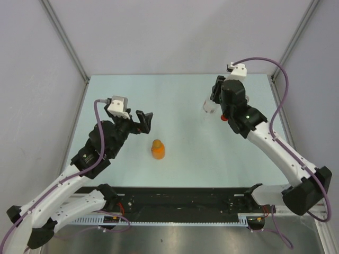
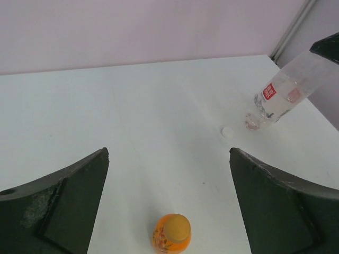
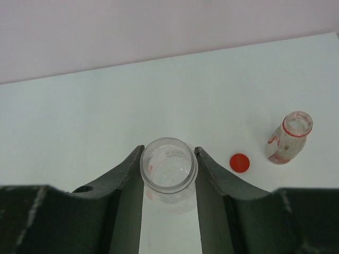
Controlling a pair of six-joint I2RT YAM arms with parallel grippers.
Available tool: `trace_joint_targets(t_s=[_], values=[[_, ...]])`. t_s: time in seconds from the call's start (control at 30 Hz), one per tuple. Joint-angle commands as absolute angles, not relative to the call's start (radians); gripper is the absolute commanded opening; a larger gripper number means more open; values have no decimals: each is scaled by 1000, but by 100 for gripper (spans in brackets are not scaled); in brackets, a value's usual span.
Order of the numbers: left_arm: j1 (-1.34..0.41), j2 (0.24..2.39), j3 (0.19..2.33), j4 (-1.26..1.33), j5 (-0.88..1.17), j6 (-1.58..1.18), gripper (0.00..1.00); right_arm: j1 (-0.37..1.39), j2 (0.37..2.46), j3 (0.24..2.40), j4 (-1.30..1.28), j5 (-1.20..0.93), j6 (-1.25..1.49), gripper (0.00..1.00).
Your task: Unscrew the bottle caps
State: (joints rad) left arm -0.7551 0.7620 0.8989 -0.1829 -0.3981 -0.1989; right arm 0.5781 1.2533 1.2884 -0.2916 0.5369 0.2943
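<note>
Right gripper (image 3: 168,154) pinches the clear bottle (image 3: 168,177) by its sides; the bottle's mouth stands open. On the white table (image 3: 79,116) just to the right I note the red cap (image 3: 239,162) lying flat. Beside it is the red-ringed bottle (image 3: 288,138), upright and uncapped. Left gripper (image 2: 169,153) hangs spread wide, holding nothing. The squat orange bottle (image 2: 171,234) stands apart ahead of it, orange cap (image 2: 176,227) on. A white cap (image 2: 227,132) lies near the clear bottle's base. From the left wrist that bottle leans, its upper end hidden at the frame's corner. From above, my right arm covers most of it. All bottles are glossy plastic.
</note>
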Motion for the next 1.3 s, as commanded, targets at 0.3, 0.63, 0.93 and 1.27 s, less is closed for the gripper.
trace_joint_targets(t_s=[0.3, 0.63, 0.93, 1.27], values=[[-752, 733, 874, -196, -419, -242, 100, 469, 1529, 1310, 150, 606, 213, 0], [-752, 753, 862, -189, -419, -230, 100, 413, 1710, 1371, 186, 589, 203, 0], [-752, 772, 862, -186, -411, -233, 100, 390, 1799, 1460, 112, 554, 224, 0], [-750, 772, 854, -183, -403, -235, 100, 385, 1855, 1520, 22, 534, 241, 0]])
